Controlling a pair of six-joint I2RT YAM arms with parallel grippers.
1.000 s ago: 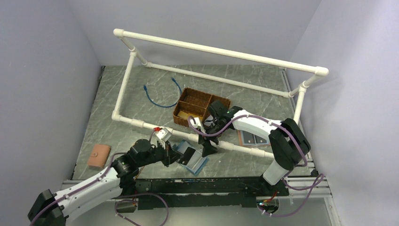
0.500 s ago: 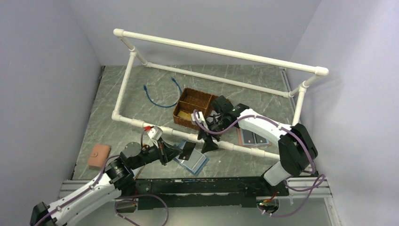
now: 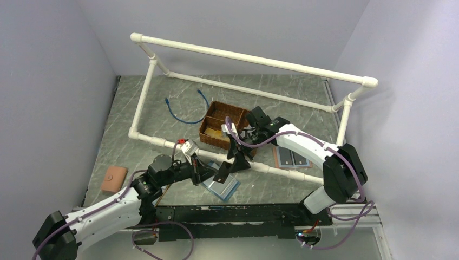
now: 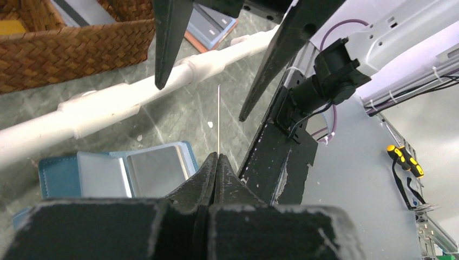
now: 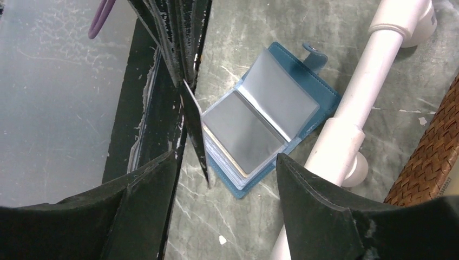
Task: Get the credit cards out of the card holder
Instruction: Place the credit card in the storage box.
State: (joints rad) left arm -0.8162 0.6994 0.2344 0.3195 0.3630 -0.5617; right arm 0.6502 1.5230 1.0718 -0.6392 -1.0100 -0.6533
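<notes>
The slate-blue card holder (image 3: 223,187) lies open on the table in front of the near white pipe, its clear pockets up; it also shows in the left wrist view (image 4: 111,172) and the right wrist view (image 5: 260,122). My left gripper (image 3: 210,173) is shut on a dark credit card (image 3: 222,171) and holds it on edge above the holder. In the left wrist view the card (image 4: 218,116) is a thin line rising from the shut gripper (image 4: 217,157). My right gripper (image 3: 238,158) is open, one finger on each side of the card's far end (image 5: 195,130), not touching it.
A wicker basket (image 3: 223,122) stands behind the near pipe of the white pipe frame (image 3: 270,169). A brown holder with two grey cards (image 3: 292,159) lies at the right. An orange-tan holder (image 3: 113,180) lies at the left. A blue cable (image 3: 184,111) lies at the back.
My left gripper drew back, then carried the card up and right towards the right gripper. The right gripper turned and now straddles the card's far end.
</notes>
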